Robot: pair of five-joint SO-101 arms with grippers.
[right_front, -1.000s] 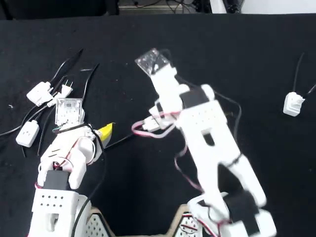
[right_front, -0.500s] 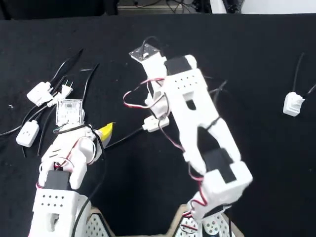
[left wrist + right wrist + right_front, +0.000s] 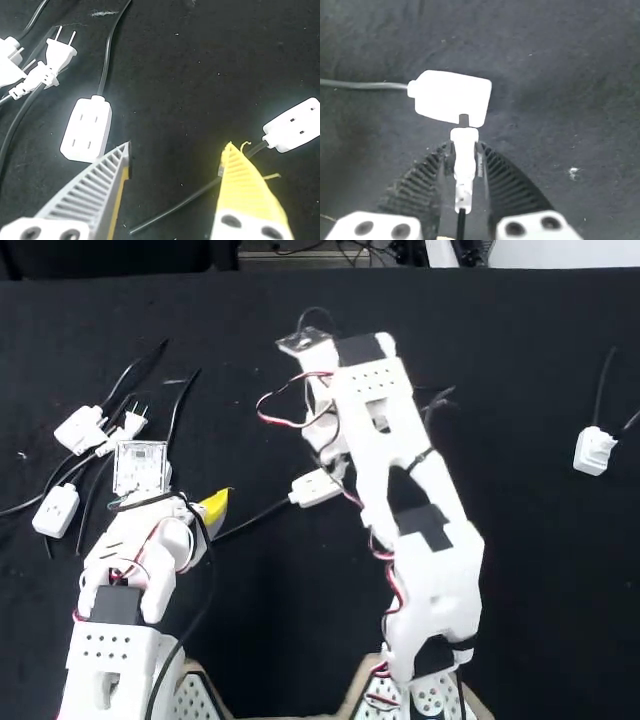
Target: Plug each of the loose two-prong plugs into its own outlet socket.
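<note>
Five sockets (image 3: 318, 487), three plugs (image 3: 135, 420).

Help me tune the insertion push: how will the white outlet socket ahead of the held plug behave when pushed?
The outlet socket looks small and light, lying loose on the black tabletop, so it will probably slide or swivel rather than take the plug. Its thin cord looks floppy, unlikely to anchor it. Its flat body shouldn't roll.

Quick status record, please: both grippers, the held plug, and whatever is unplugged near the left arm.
right gripper: shut on white plug with black cord
held plug tip: at the white rectangular outlet socket; seating cannot be told
left gripper: open, empty
unplugged: loose white two-prong plug, prongs bare
free socket: white outlet block on black cord, ahead of left gripper
</note>
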